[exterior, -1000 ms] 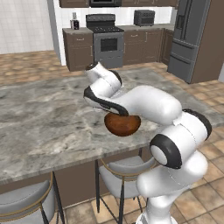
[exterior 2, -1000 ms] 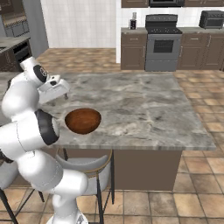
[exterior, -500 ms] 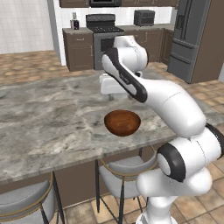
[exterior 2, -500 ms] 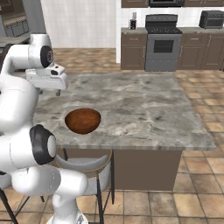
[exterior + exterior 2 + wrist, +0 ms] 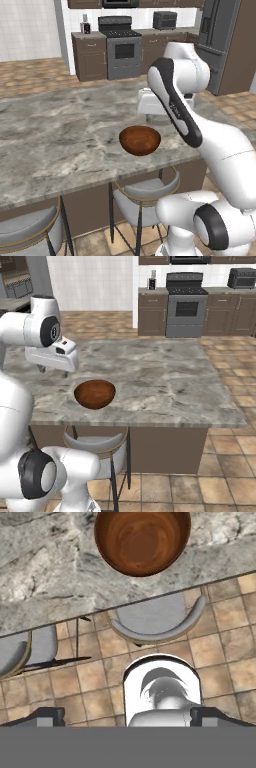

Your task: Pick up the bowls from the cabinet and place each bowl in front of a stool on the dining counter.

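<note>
Marbled dining counter [image 5: 60, 145] fills our kitchen view, holding one reddish-brown bowl [image 5: 140, 140] near its edge, a grey stool [image 5: 145, 192] at 6 o'clock below. Our gripper [image 5: 125, 719] hangs above, jaws wide apart, empty. Second stool [image 5: 27, 232] at 8 o'clock

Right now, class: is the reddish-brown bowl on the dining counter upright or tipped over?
Upright. The reddish-brown bowl rests on the dining counter with its round opening facing up; the hand view looks straight into its empty inside.
</note>
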Robot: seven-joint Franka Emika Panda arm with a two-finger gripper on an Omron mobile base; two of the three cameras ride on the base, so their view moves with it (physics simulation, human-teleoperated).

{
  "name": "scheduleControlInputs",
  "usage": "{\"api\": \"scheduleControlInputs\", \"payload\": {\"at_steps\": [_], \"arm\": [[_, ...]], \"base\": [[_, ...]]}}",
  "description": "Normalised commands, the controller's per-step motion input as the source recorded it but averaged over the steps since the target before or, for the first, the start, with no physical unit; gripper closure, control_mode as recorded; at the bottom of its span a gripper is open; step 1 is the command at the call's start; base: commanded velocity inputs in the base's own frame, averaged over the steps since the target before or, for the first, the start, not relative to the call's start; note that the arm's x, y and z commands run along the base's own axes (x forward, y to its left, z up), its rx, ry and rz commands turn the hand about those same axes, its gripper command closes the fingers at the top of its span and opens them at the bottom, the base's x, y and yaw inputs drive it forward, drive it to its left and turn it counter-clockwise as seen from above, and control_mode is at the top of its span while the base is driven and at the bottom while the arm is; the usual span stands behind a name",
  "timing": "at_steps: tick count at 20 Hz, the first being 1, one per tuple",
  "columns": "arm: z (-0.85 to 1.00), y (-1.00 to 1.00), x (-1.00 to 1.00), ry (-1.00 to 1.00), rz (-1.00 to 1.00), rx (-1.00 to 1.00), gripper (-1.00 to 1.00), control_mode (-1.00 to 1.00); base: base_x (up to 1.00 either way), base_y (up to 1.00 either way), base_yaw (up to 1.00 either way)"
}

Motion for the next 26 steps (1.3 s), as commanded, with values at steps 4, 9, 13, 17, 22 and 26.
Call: {"api": "scheduleControlInputs", "payload": {"at_steps": [4, 9, 13, 17, 22, 26], "arm": [[0.18, -0.32, -0.51, -0.26, 0.0, 0.0, -1.0, -1.0], [0.14, -0.25, -0.18, -0.27, 0.05, -0.1, -1.0, -1.0], [0.0, -0.33, -0.28, -0.06, 0.03, -0.24, -1.0, -1.0], [-0.01, -0.34, -0.44, 0.01, 0.0, -0.14, -1.0, -1.0], [-0.06, -0.08, -0.06, 0.21, -0.09, 0.08, -1.0, -1.0], [0.0, -0.12, -0.09, 0.11, -0.07, 0.18, -1.0, -1.0]], "base": [[0.0, 0.0, 0.0], [0.0, 0.0, 0.0], [0.0, 0.0, 0.0], [0.0, 0.0, 0.0], [0.0, 0.0, 0.0], [0.0, 0.0, 0.0]]}}
